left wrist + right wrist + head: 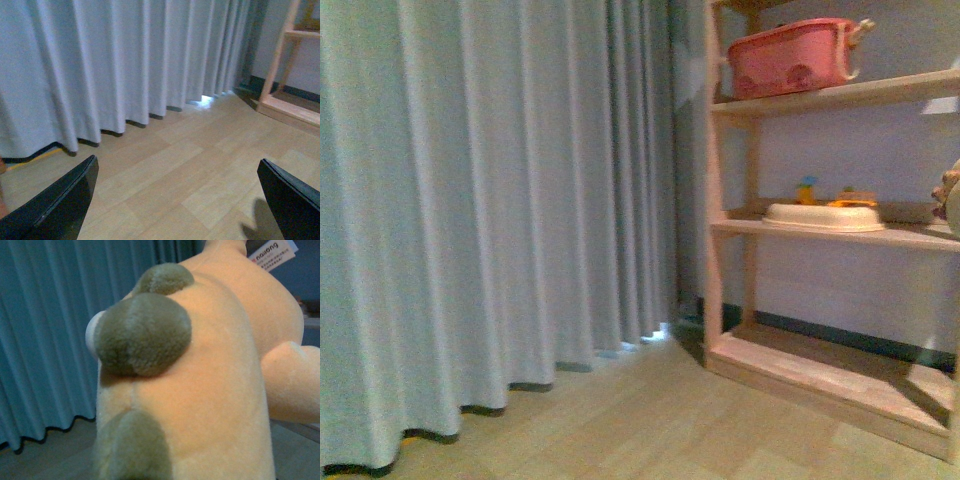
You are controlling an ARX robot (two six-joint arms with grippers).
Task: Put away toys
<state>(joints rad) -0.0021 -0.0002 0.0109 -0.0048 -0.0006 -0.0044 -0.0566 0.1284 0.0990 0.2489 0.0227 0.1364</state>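
The plush animal (pixel 215 380) fills the right wrist view from very close. It is fuzzy orange-yellow with olive-brown rounded patches (pixel 142 335) and a white printed tag (pixel 272 252) at its far end. My right gripper is shut on it, and its fingers are hidden behind the fabric. In the left wrist view my left gripper (pixel 175 205) is open. Its two dark fingers (pixel 60 205) stand far apart over bare wooden floor with nothing between them. Neither arm nor the plush shows in the front view.
A grey curtain (pixel 470 200) hangs to the floor on the left. A wooden shelf unit (pixel 820 100) stands at the right, with a pink bin (pixel 795 55) on the upper board, a cream tray (pixel 820 215) on the middle board and a low bottom board (pixel 820 370).
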